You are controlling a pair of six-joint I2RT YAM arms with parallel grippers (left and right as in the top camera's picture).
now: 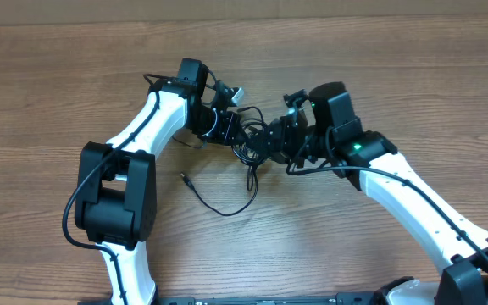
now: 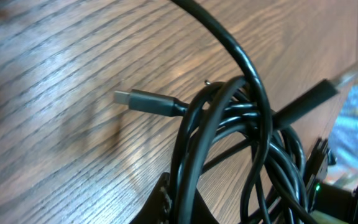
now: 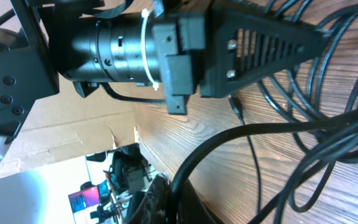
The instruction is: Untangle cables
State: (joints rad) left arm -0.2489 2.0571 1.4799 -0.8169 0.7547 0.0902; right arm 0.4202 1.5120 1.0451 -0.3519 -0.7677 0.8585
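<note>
The cables [image 1: 249, 146] form a black knot at mid-table, between my two grippers. One strand loops toward the front and ends in a small plug [image 1: 183, 178]. A light-coloured tip [image 1: 236, 92] sticks out behind the knot. My left gripper [image 1: 234, 130] is shut on strands at the knot's left side; the left wrist view shows its fingers [image 2: 165, 202] pinching the cables [image 2: 229, 124], with a dark plug [image 2: 132, 98] sticking out above the wood. My right gripper [image 1: 268, 144] is shut on one cable [image 3: 229, 140] at the knot's right side, its fingers [image 3: 160, 199] clamped around it.
The wooden table [image 1: 379, 51] extends on all sides of the knot. The left arm's base [image 1: 166, 301] stands at the front left, with its own thicker wire. In the right wrist view the left gripper's body [image 3: 247, 43] hangs close above the cable loops.
</note>
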